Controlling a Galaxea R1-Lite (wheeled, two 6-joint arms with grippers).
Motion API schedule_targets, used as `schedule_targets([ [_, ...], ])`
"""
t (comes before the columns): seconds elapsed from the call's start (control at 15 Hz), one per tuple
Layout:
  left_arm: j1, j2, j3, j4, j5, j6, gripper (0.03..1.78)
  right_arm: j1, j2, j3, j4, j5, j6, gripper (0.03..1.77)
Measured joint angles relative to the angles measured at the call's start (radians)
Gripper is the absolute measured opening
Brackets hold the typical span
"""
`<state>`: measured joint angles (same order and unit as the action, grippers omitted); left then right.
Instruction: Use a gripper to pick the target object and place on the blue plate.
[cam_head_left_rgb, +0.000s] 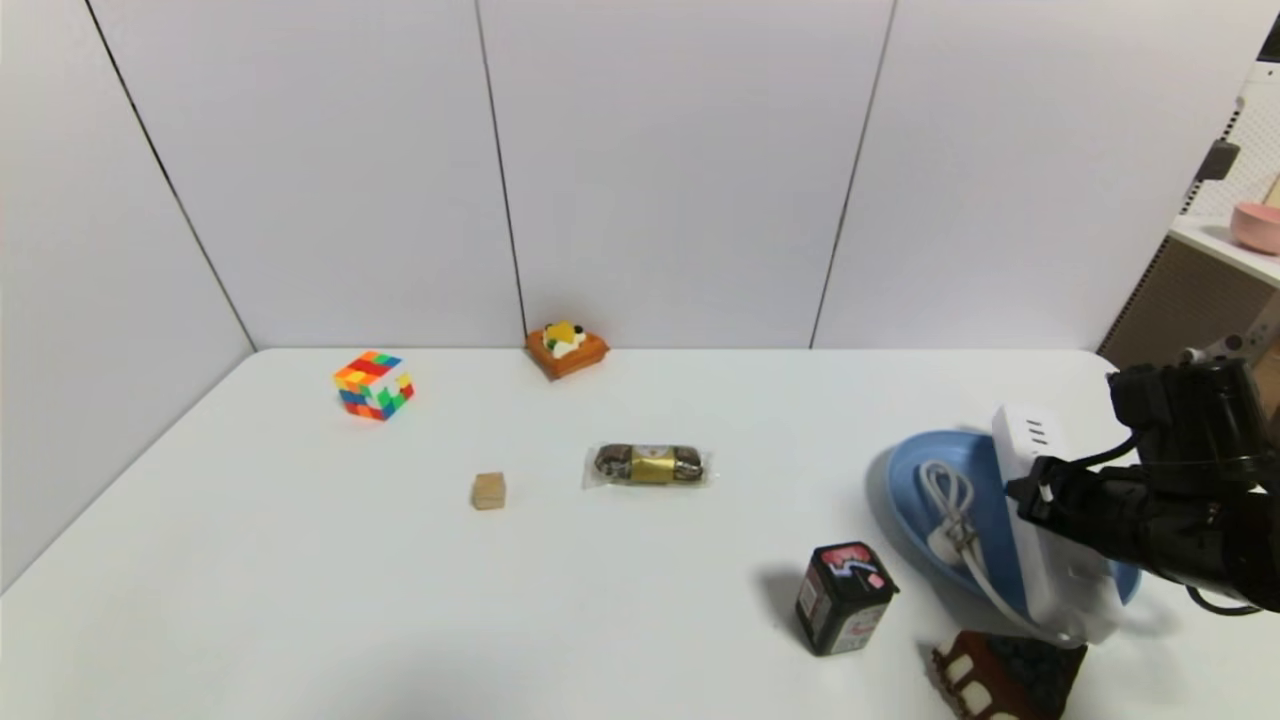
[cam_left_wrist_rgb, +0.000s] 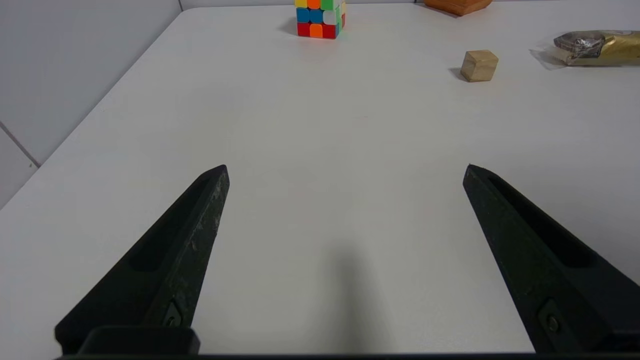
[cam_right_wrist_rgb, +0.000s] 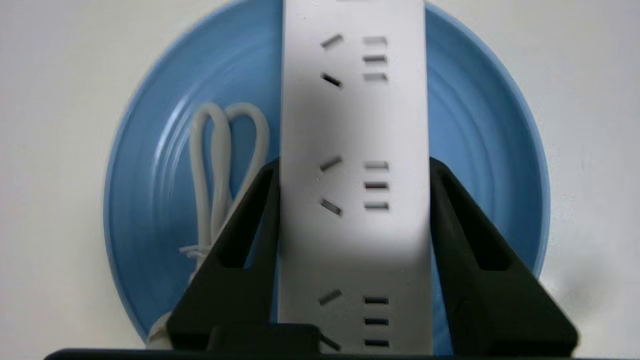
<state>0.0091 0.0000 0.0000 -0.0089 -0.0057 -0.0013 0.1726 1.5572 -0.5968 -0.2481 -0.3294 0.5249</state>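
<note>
- While clamped across its width by right gripper (cam_right_wrist_rgb: 355, 172), power strip (cam_right_wrist_rgb: 355, 150) sits over blue plate (cam_right_wrist_rgb: 480, 130), long axis running across plate's middle; fingers (cam_right_wrist_rgb: 245, 235) pressed against both long sides.
- Seen from head view: power strip (cam_head_left_rgb: 1045, 520) extending across blue plate (cam_head_left_rgb: 925, 500); cannot tell whether near end touches plate.
- Right gripper (cam_head_left_rgb: 1040, 495) reaching in from plate's right side, black arm and cables behind it.
- Coiled white cord (cam_right_wrist_rgb: 220, 165) lying inside plate, beside strip; same cord (cam_head_left_rgb: 950, 510) visible in head view on plate's left half.
- Left gripper (cam_left_wrist_rgb: 345, 172) spread wide, nothing between fingers (cam_left_wrist_rgb: 200, 220), hovering over bare white table (cam_left_wrist_rgb: 320, 125), well apart from plate.
- Black tin (cam_head_left_rgb: 843, 598) standing near plate's left front edge.
- Brown-and-white item (cam_head_left_rgb: 1005, 675) just in front of plate, partly cut off.
- Wrapped snack packet (cam_head_left_rgb: 648, 465) left of plate, mid-table.
- Small wooden cube (cam_head_left_rgb: 488, 490) further left of plate, beyond packet.
- Colourful puzzle cube (cam_head_left_rgb: 373, 384) far left of plate, near back wall.
- Orange toy cake (cam_head_left_rgb: 566, 348) at table's back edge, well apart from plate.
- Pink bowl (cam_head_left_rgb: 1257, 226) on shelf behind and right of plate.
</note>
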Motion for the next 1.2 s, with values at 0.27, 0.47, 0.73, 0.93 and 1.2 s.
schedule_targets([
  [0.27,0.001,0.0,0.0,0.0,0.0,0.0,1.69,0.0,-0.023,-0.01,-0.004,-0.001,-0.037,1.27],
  [0.47,0.0,0.0,0.0,0.0,0.0,0.0,1.69,-0.006,-0.048,-0.046,0.024,0.001,-0.047,1.41],
  [0.73,0.0,0.0,0.0,0.0,0.0,0.0,1.69,-0.011,-0.157,-0.128,0.167,0.001,-0.064,1.53],
  [0.93,0.0,0.0,0.0,0.0,0.0,0.0,1.69,-0.007,-0.327,-0.137,0.292,0.003,-0.107,1.59],
  [1.2,0.0,0.0,0.0,0.0,0.0,0.0,1.69,-0.016,-0.641,0.016,0.292,0.001,-0.245,1.64],
])
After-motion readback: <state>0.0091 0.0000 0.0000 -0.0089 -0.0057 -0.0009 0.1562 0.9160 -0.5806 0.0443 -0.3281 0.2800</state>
